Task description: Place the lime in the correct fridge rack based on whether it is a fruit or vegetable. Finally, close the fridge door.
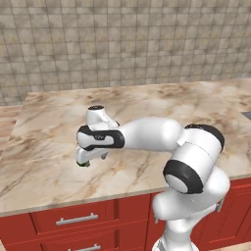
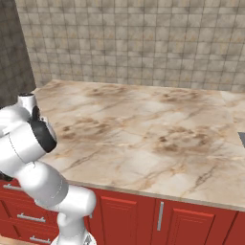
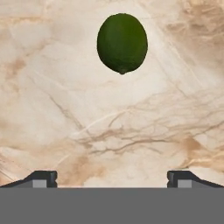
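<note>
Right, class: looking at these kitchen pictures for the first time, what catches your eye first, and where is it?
The dark green lime lies alone on the marble counter, straight ahead of the gripper, whose fingertips stand wide apart. In the left base view the white arm bends low over the counter's front edge, above red cabinet drawers.

Beige-veined marble counter [image 1: 162,105] over red cabinets [image 2: 191,220] with silver handles, below a tan tiled wall [image 1: 122,39].

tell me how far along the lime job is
Nothing looks done yet. The lime lies on the marble counter, not gripped. In hand: the open hand hovers over it, fingers spread wide. Left: grasping it, putting it on the fridge rack and closing the door.
</note>
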You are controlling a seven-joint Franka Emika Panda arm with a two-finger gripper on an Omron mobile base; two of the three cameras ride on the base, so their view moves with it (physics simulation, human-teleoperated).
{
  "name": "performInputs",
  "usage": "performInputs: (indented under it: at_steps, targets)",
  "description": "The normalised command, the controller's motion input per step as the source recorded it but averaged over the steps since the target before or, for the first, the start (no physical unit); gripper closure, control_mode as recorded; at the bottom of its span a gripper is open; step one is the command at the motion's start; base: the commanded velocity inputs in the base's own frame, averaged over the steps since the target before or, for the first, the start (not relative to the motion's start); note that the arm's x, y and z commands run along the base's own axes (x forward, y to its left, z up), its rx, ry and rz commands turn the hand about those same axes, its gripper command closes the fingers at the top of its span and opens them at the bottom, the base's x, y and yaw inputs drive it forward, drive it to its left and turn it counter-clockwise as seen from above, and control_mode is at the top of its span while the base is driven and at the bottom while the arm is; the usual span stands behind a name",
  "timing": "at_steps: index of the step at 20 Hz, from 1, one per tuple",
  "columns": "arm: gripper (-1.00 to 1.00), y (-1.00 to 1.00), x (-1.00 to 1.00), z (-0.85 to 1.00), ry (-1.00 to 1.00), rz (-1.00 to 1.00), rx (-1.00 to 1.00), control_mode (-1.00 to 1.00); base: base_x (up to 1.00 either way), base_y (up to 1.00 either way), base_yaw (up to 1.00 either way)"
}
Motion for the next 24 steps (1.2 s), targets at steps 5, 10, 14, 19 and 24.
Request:
performInputs:
  at_steps: [5, 10, 14, 19, 24]
  targets:
    - [-1.00, 0.16, 0.34, -0.29, 0.00, 0.00, 0.00, -1.00, 0.00, 0.00, 0.00]
    - [-1.00, 0.21, 0.34, -0.21, 0.00, 0.00, 0.00, -1.00, 0.00, 0.00, 0.00]
    - [-1.00, 0.15, 0.36, -0.17, 0.00, 0.00, 0.00, -1.00, 0.00, 0.00, 0.00]
    - [-1.00, 0.09, 0.29, -0.17, 0.00, 0.00, 0.00, -1.00, 0.00, 0.00, 0.00]
    - [-1.00, 0.18, 0.23, -0.20, 0.00, 0.00, 0.00, -1.00, 0.00, 0.00, 0.00]
